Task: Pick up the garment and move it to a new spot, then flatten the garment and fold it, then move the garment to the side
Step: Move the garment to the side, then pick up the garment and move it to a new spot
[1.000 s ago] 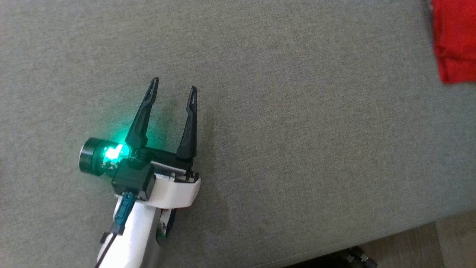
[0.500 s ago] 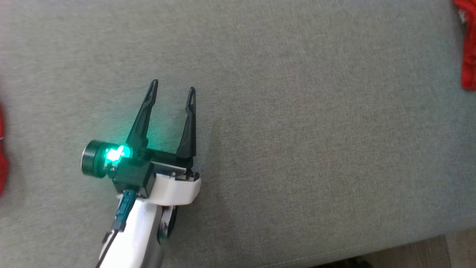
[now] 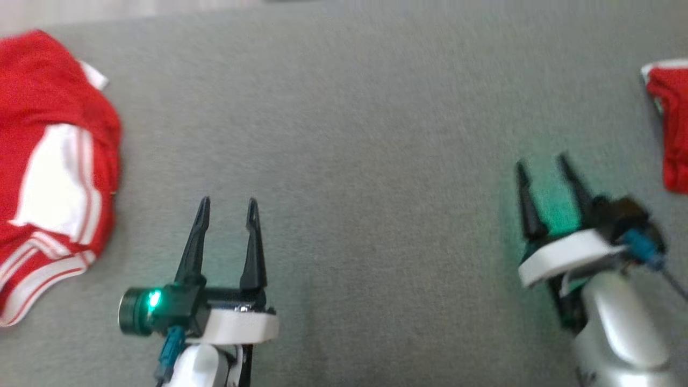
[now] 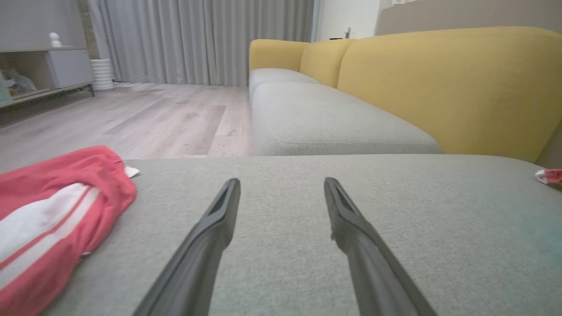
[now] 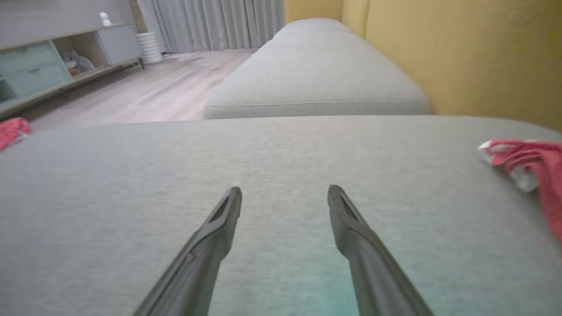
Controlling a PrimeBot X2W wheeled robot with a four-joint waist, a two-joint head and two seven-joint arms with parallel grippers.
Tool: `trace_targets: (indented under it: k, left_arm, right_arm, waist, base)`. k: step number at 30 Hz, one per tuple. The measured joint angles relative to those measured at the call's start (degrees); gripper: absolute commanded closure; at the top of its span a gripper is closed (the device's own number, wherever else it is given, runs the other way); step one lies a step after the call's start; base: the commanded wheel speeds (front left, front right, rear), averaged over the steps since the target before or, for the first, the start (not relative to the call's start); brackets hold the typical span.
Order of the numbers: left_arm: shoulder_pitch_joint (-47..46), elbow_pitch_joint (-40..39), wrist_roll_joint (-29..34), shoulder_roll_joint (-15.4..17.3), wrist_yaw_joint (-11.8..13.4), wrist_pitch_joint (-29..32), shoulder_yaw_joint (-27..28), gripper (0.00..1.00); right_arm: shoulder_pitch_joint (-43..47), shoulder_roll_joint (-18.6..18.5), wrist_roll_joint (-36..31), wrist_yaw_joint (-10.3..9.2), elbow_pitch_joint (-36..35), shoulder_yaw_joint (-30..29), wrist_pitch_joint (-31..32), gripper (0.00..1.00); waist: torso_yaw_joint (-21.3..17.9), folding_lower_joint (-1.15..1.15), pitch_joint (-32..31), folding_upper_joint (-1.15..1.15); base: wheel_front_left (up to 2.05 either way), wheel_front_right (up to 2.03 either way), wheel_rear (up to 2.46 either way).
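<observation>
Closest to me, along the near edge of the grey sofa seat [image 3: 376, 161], both pairs of fingers hang spread wide with nothing between them. The left fingers [image 3: 194, 242] are toward the near left corner and the right fingers [image 3: 528, 207] toward the near right, and both point at the far edge. A little farther in, the striped garment [image 3: 48, 161], red with white bands, lies bunched against the left edge, and a strip of bare seat separates it from the left fingers. It sits to their left and slightly ahead, and its long axis runs near to far along that edge, roughly parallel to the fingers. I judge this is the piece to pick up next, and the left arm is clearly the nearer one. It would have to swing sideways toward the left edge and would meet the garment's long flank, not an end. At the right edge, ahead and to the right of the right fingers, lies a second red garment [image 3: 669, 123], cut off by the frame, and I cannot tell whether it is folded. Past the far edge are the next seat cushion [image 4: 329, 123], the yellow backrest [image 4: 439, 87] and the wooden floor [image 4: 153, 118].
</observation>
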Motion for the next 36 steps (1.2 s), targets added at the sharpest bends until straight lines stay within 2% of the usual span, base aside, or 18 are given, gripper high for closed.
trace_targets:
  k: [3, 8, 12, 18, 29, 36]
  left_arm:
    - [1.8, 0.1, -1.9, 0.0, -0.6, 0.0, 0.3, 0.00]
    - [4.8, -0.7, -2.0, 0.0, -0.9, 0.0, 2.4, 0.00]
    - [8.3, -2.2, -0.3, 0.0, -1.7, 0.0, 3.4, 0.00]
    - [14.4, -4.0, 1.5, 0.0, -1.7, 0.0, 4.8, 0.00]
    - [16.0, -4.4, 3.0, 0.1, -1.7, 0.0, 6.7, 0.00]
    - [16.0, -3.8, 3.1, 0.1, -2.2, 0.0, 6.9, 0.00]
  right_arm:
    - [3.3, 1.9, 2.7, 0.00, -1.2, 0.2, -0.3, 0.00]
    - [10.9, 2.9, 3.1, 0.00, -12.5, -2.9, -0.4, 0.00]
    - [18.8, 4.4, 2.6, 0.00, -17.0, -4.3, -0.4, 0.00]
    - [26.2, 5.1, 1.3, 0.00, -19.4, -4.8, -0.4, 0.00]
    - [26.3, 5.4, 0.3, 0.01, -20.2, -4.5, -0.4, 0.00]
    - [26.6, 5.4, 0.2, 0.00, -20.2, -4.5, -0.4, 0.00]
  waist:
    - [1.5, 0.00, -3.0, 0.00]
    - [4.1, 0.00, -7.2, 0.00]
    - [5.2, 0.00, -10.4, 0.00]
    - [5.5, 0.00, -14.8, 0.00]
    - [3.7, 0.01, -17.3, 0.00]
    - [4.0, 0.01, -17.6, 0.00]
  base:
    - [0.00, 0.00, 0.00]
    - [0.00, 0.00, 0.00]
    - [0.00, 0.00, 0.00]
    - [0.00, 0.00, 0.00]
    - [0.00, 0.00, 0.00]
    - [0.00, 0.00, 0.00]
